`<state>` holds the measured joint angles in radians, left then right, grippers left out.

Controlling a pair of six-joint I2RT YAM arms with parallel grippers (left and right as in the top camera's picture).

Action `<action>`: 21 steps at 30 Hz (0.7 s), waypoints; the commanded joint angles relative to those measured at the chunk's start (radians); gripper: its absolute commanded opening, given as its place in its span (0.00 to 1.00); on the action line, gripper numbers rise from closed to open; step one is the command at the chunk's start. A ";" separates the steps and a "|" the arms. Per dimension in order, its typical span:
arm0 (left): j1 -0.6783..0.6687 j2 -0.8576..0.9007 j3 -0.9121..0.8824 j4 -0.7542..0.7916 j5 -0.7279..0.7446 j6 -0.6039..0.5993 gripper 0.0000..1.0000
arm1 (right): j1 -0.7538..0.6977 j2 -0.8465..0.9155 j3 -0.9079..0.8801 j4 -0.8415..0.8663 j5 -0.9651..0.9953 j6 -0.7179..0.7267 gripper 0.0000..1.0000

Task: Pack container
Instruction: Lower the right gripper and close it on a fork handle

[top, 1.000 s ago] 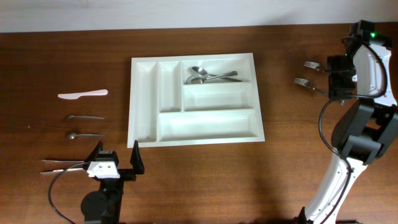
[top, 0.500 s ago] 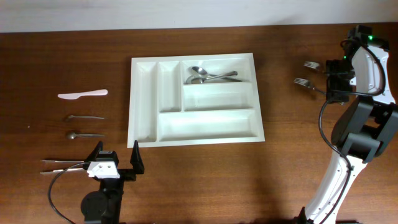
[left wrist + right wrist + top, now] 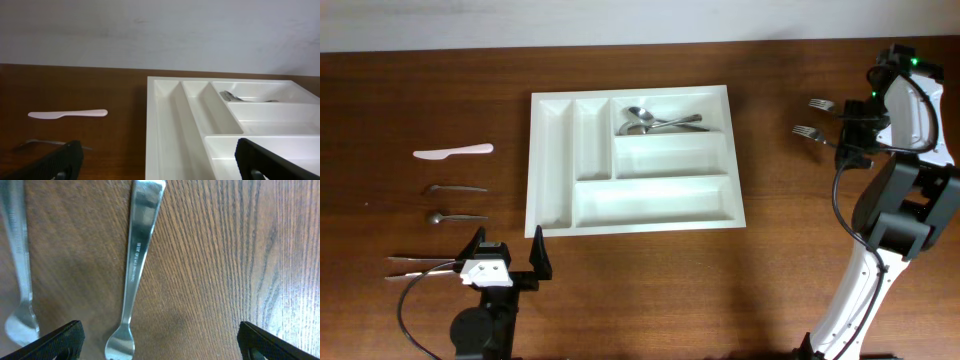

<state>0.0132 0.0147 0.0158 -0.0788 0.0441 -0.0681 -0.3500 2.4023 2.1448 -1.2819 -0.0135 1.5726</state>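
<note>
The white cutlery tray lies mid-table, with a few metal spoons in its top right compartment. It also shows in the left wrist view. My left gripper is open and empty in front of the tray's near left corner, its jaws wide apart. My right gripper is open above two metal forks at the far right of the table. In the right wrist view one fork lies between the jaws and the other fork is at the left edge.
Left of the tray lie a pink plastic knife, two small metal spoons, and thin metal utensils beside my left gripper. The knife also shows in the left wrist view. A white wall runs along the table's far edge.
My right gripper has shifted slightly over the forks. The left arm and the tray have not moved.
</note>
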 commanded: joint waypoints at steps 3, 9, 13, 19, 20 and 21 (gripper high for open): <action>0.001 -0.009 -0.006 0.000 0.000 0.016 0.99 | -0.006 0.042 0.013 -0.001 -0.010 0.029 0.99; 0.001 -0.009 -0.006 0.000 0.000 0.016 0.99 | -0.007 0.045 0.013 0.034 0.007 0.030 0.99; 0.001 -0.009 -0.006 0.000 0.000 0.016 0.99 | -0.011 0.045 0.013 0.040 0.007 0.034 0.99; 0.001 -0.009 -0.006 0.000 0.000 0.016 0.99 | -0.011 0.047 0.013 0.050 0.010 0.042 0.99; 0.001 -0.009 -0.006 0.000 0.000 0.016 0.99 | -0.011 0.047 0.013 0.052 0.010 0.041 0.99; 0.001 -0.009 -0.006 0.000 0.000 0.016 0.99 | -0.011 0.047 0.013 0.052 0.011 0.041 0.99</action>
<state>0.0132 0.0147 0.0158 -0.0788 0.0441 -0.0681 -0.3531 2.4325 2.1448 -1.2297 -0.0196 1.5967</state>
